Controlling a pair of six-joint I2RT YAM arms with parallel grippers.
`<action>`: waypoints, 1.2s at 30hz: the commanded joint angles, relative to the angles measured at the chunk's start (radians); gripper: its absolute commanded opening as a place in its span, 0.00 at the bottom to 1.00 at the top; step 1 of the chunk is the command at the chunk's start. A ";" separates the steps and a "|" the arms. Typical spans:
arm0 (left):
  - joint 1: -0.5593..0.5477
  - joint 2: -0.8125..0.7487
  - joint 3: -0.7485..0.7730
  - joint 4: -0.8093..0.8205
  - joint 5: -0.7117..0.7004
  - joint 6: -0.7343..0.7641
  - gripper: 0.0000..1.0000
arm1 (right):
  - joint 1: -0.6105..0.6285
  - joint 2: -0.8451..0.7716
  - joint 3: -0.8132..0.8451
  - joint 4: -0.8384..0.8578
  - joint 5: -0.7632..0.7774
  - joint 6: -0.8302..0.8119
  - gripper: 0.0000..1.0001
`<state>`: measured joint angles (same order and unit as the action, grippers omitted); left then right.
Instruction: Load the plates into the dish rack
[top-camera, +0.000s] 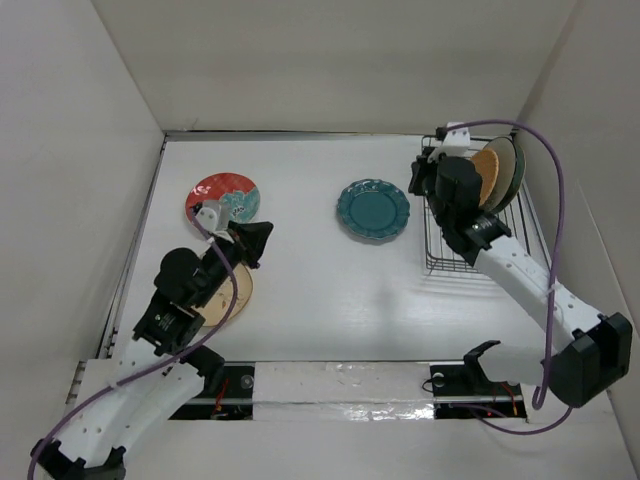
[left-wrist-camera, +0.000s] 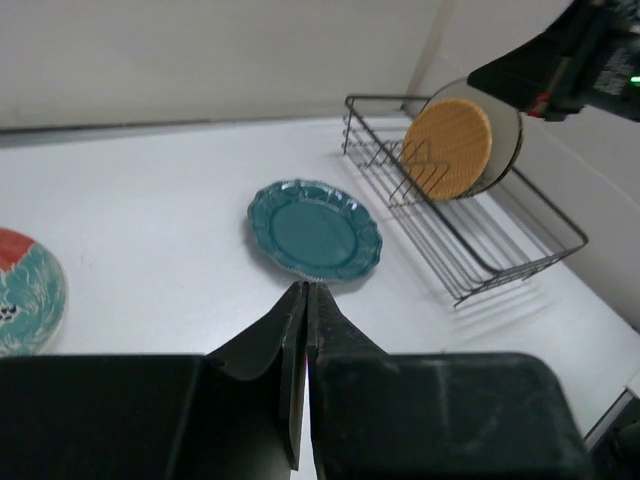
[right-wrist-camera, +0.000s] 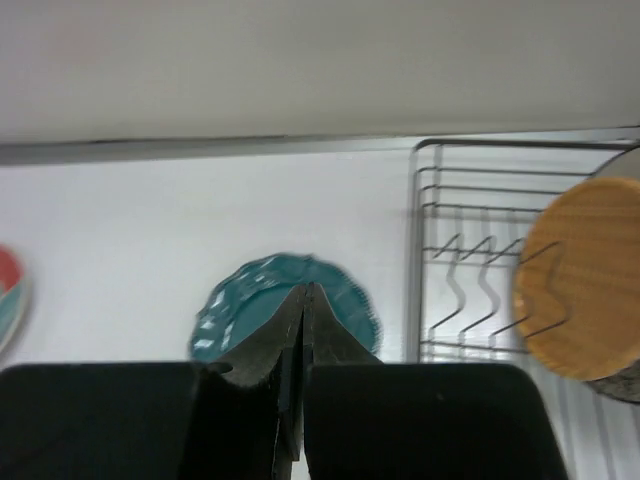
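Observation:
The scalloped dark teal plate (top-camera: 373, 209) lies flat mid-table, also seen in the left wrist view (left-wrist-camera: 315, 230) and the right wrist view (right-wrist-camera: 245, 305). The red-and-teal plate (top-camera: 222, 197) lies flat at the back left. A tan plate (top-camera: 238, 296) lies partly under my left arm. The black wire dish rack (top-camera: 445, 268) at the right holds the orange woven-look plate (top-camera: 487, 175) upright, with a paler plate (top-camera: 511, 165) behind it. My left gripper (top-camera: 266, 232) is shut and empty above the table between the left plates and the teal plate. My right gripper (top-camera: 414, 182) is shut and empty by the rack's left side.
White walls close in the table on the left, back and right. My right arm's purple cable (top-camera: 556, 200) arches over the rack. The rack's near half (left-wrist-camera: 520, 270) holds only bare bars and prongs.

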<state>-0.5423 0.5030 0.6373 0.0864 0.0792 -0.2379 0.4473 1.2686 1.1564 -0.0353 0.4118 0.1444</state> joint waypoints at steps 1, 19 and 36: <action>-0.004 0.104 0.061 -0.002 0.018 -0.015 0.00 | 0.066 -0.080 -0.119 0.170 -0.045 0.089 0.00; -0.004 0.854 0.260 0.170 0.109 -0.348 0.48 | 0.205 -0.391 -0.503 0.342 -0.142 0.285 0.42; -0.004 1.385 0.432 0.409 0.113 -0.629 0.51 | 0.205 -0.486 -0.575 0.393 -0.240 0.296 0.42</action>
<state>-0.5423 1.8641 1.0172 0.4210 0.2111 -0.8116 0.6430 0.7963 0.5858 0.2787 0.1959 0.4278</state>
